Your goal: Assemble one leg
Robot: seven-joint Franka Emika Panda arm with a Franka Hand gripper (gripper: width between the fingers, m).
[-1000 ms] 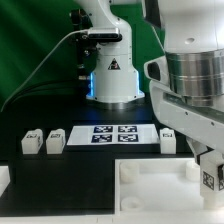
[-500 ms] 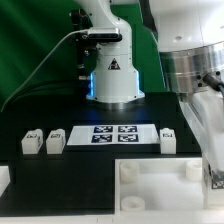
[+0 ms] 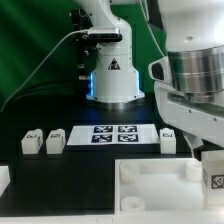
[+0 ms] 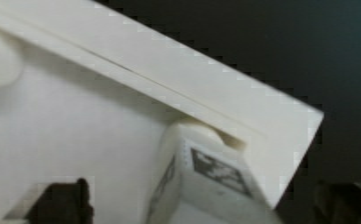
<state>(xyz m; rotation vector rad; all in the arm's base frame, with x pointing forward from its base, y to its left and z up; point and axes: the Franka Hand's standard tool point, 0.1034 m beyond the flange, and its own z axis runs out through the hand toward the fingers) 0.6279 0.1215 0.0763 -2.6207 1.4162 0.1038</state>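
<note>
One leg (image 3: 212, 170), marker tag (image 3: 214, 180) displayed, has been released by the jaws at the 3 o'clock corner of the tray-like piece (image 3: 150, 186). A warning-triangle label (image 3: 113, 68) is borne on the arm base (image 3: 113, 88).

A black tabletop (image 3: 30, 112) fills the lower part of the exterior view, matte and evenly lit, with no hard shadows. The marker board (image 3: 113, 133) lies flat on it, near the middle. Behind the marker board, past the tabletop's far edge, hangs a green backdrop (image 3: 28, 40), bright on the exterior view's left and showing again as a narrow strip on its right. In the wrist view the same dark tabletop (image 4: 275, 40) shows blurred.
</note>
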